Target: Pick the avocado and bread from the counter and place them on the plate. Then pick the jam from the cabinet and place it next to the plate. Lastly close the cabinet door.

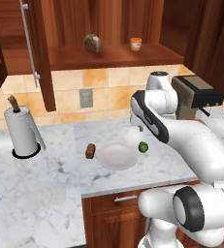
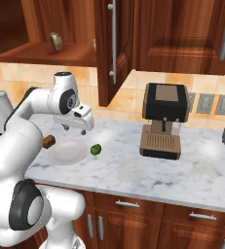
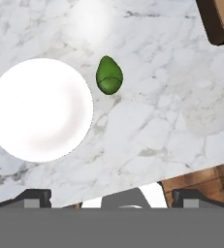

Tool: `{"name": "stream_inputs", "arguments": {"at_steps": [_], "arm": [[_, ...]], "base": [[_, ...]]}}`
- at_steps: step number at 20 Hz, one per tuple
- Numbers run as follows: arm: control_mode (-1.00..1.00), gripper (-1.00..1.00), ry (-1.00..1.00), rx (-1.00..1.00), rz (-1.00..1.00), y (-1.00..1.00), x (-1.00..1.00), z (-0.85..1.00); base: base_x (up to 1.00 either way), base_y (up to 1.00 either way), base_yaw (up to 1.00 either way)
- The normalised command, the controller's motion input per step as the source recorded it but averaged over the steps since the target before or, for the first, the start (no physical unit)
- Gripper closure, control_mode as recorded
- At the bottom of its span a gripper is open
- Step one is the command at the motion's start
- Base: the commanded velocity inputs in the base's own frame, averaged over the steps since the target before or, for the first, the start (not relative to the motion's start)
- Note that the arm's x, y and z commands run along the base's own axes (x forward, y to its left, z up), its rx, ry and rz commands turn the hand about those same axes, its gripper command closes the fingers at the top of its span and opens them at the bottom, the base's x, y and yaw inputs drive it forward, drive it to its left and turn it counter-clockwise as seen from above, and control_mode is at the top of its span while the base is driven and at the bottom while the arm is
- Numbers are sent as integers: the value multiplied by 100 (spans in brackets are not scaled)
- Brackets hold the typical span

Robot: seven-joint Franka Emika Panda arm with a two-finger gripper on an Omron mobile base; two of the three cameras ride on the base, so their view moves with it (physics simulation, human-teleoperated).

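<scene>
My hand (image 2: 76,129) hovers spread and empty above the marble counter (image 1: 45,174), to the right of the plate.

The avocado (image 3: 108,75) lies on the counter just right of the bare white plate (image 1: 116,157), the bread (image 1: 89,151) just left of it. Up in the cabinet (image 1: 113,53), the jam (image 1: 136,44) sits on the shelf, the cabinet door (image 1: 38,53) standing open at left.

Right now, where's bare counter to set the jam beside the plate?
Bare marble lies in front of the plate, toward the counter edge, and between the avocado and the coffee machine. The plate's sides are crowded: bread one side, avocado the other.
</scene>
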Motion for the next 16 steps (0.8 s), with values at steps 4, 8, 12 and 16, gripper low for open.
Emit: {"name": "stream_inputs", "arguments": {"at_steps": [4,8,12,16], "arm": [[-100,-100,9,0,-13,-23,25,-31],[-100,-100,5,0,-11,-16,19,-32],[-100,-100,1,0,-9,-13,15,-32],[-100,-100,0,0,-6,-5,14,-31]], "base": [[0,0,0],[0,0,0],[0,0,0],[0,0,0]]}}
